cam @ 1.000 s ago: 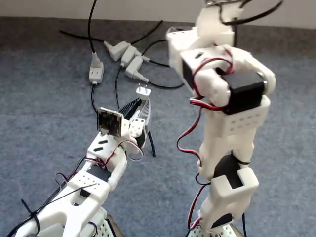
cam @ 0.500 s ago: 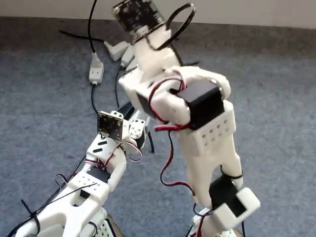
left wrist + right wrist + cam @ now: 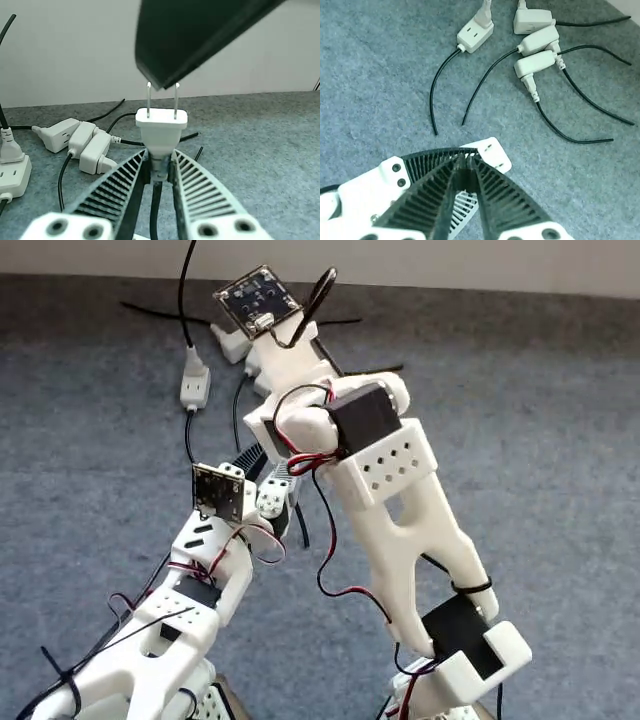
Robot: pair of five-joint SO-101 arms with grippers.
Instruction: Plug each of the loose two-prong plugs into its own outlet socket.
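Note:
My left gripper is shut on the neck of a white two-prong plug, which it holds off the carpet with the prongs pointing away. A dark part of the right arm hangs just above the prongs. My right gripper is shut with nothing in it, directly over that plug. White outlet sockets lie in a cluster beyond on the carpet. A separate socket block with one cord plugged in lies beside them. In the high view the right arm covers the plug.
Black cords with loose ends trail over the grey carpet between the sockets and the grippers. The lone socket block lies left of centre in the high view. Open carpet spreads to the right.
The right arm has swung down from upright and leftward, ending over the left gripper and the sockets. The left arm has hardly moved and still holds the plug.

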